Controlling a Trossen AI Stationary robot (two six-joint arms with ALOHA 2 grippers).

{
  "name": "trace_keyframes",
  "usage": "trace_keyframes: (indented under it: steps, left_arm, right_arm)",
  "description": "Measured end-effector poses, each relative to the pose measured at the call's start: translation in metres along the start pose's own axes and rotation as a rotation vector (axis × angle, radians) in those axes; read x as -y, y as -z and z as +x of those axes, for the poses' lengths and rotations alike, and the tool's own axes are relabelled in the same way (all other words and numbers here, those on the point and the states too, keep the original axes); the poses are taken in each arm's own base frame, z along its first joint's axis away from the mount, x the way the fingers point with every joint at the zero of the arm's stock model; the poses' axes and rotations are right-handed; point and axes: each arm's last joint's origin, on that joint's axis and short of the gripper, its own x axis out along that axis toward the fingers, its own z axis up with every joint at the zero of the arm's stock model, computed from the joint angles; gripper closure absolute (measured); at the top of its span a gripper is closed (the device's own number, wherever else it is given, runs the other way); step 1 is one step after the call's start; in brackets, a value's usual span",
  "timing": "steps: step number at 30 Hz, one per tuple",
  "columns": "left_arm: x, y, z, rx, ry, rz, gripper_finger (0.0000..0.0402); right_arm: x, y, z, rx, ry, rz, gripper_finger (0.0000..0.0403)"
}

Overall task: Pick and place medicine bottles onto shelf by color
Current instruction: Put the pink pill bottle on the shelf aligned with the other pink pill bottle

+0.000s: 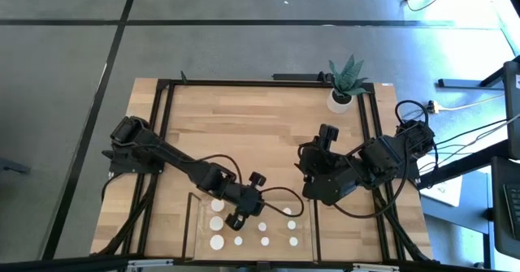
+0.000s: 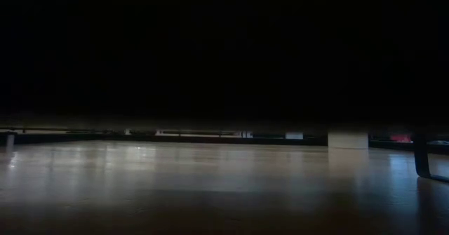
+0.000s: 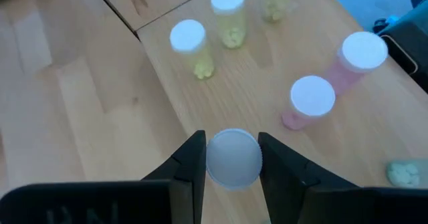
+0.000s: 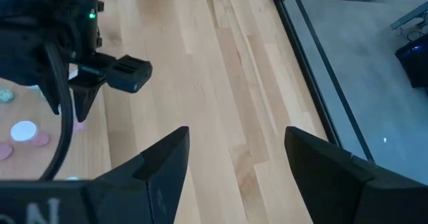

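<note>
Left gripper (image 3: 227,158) jaws clamp a white-capped bottle (image 3: 233,157) (body hidden); right gripper (image 4: 234,158) jaws apart.

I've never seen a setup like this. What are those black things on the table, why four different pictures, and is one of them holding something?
Those are two robot arms at a wooden table. One camera looks straight down, one sits at table height and shows almost only darkness, and one rides on each wrist. Small white-capped medicine bottles stand on a light-wood shelf board. The left gripper has its fingers closed around one white-capped bottle. The right gripper waits open over bare wood. A potted plant sits at the far edge.
</note>
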Motion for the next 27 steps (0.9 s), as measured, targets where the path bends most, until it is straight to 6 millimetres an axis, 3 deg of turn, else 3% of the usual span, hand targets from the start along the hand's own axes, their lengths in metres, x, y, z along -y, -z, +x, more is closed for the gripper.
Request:
trace_keyframes:
  steps: [27]
  left_arm:
    - [0.004,0.008,0.023,-0.050,0.032,-0.002,0.0305]
  right_arm:
    - [-0.002,0.001,0.000,-0.024,-0.048,-0.005,0.0156]
